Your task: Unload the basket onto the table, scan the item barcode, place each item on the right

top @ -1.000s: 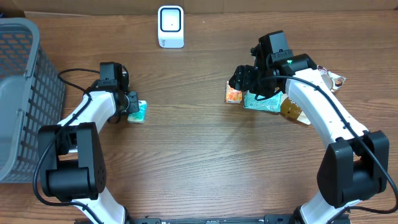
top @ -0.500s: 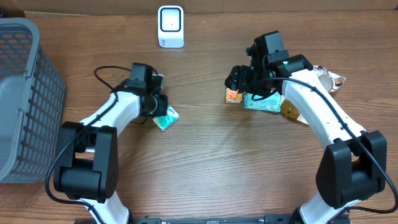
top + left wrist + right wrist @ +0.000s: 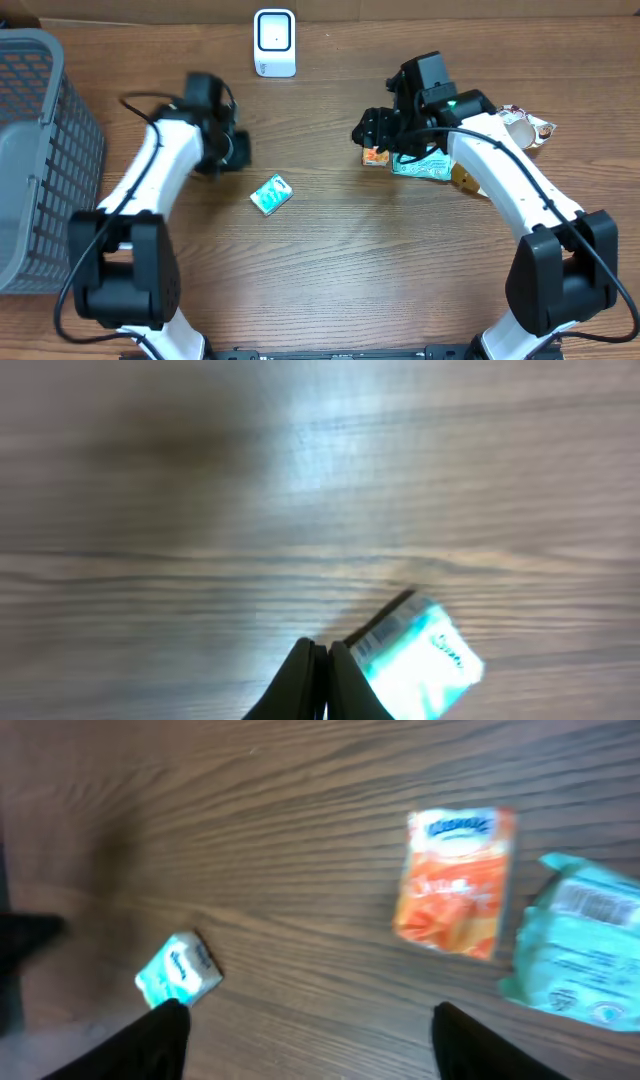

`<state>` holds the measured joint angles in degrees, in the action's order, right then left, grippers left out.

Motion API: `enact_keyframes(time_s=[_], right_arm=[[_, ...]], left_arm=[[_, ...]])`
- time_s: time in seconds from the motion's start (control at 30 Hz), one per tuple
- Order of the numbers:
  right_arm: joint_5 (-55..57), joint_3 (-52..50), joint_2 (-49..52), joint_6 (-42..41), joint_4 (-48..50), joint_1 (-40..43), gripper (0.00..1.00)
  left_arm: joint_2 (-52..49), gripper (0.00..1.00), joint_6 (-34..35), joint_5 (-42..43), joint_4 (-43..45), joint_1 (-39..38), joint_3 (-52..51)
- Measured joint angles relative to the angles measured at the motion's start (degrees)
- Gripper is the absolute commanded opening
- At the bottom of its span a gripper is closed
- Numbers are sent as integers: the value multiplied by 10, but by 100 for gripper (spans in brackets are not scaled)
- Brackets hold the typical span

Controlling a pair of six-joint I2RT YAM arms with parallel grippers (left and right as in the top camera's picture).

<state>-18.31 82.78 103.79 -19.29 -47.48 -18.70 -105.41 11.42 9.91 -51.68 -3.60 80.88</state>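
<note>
**A:** Entry one, the piece for scanning?

**B:** Small teal packet [image 3: 270, 193]. It is squarish, made of soft glossy film with white print. A dark-striped band runs along one edge, too blurred to read. It lies flat and loose on the counter [image 3: 350, 260], skewed to the grain, between the two arms and well apart from the scanner.

**A:** The scanner itself?

**B:** Scanner [image 3: 274, 42]. Smooth white plastic in a rounded-rectangle housing, with a blue outline around a pale face. It stands at the far edge.

**A:** Left gripper?

**B:** Left gripper [image 3: 320, 652]. Its dark fingers are pressed together into a narrow wedge and pinch nothing. In its wrist view the teal packet sits just beside the tips. From overhead it is blurred.

**A:** Right gripper?

**B:** Right gripper [image 3: 310, 1020]. Its two black fingers are spread wide with nothing between them. It hangs over bare wood near the orange sachet [image 3: 458, 880].

**A:** Remaining stock?

**B:** The orange sachet is flat and rectangular, with a blue header. Just beside it is a green pouch [image 3: 580, 945], crinkled, with a white label. A grey basket [image 3: 30, 150] of open plastic lattice stands at the left edge. The counter is dark brown with a matte wood grain.
</note>
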Motion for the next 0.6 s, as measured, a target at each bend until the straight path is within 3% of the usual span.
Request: enact_keyframes(time_s=[0.07,0.13,0.3,0.4,0.6], right_arm=[[-3,0,0,9,-3,-12,81],[-6,0,0,17,-15,-21,82],[-9,-1,0,50,-45,-24,83],[-9,-1,0,54,-47,-24,83],[-9,-1,0,19,-21,-27,83]], left_arm=[[9,4,1,0,-30,14,44],[17,11,-2,-1,-46,29,81],[25,53,-15,-3,-50,62,121],[25,60,-22,-3,-52,85,122],[25,89,-72,-5,-50,125,122]])
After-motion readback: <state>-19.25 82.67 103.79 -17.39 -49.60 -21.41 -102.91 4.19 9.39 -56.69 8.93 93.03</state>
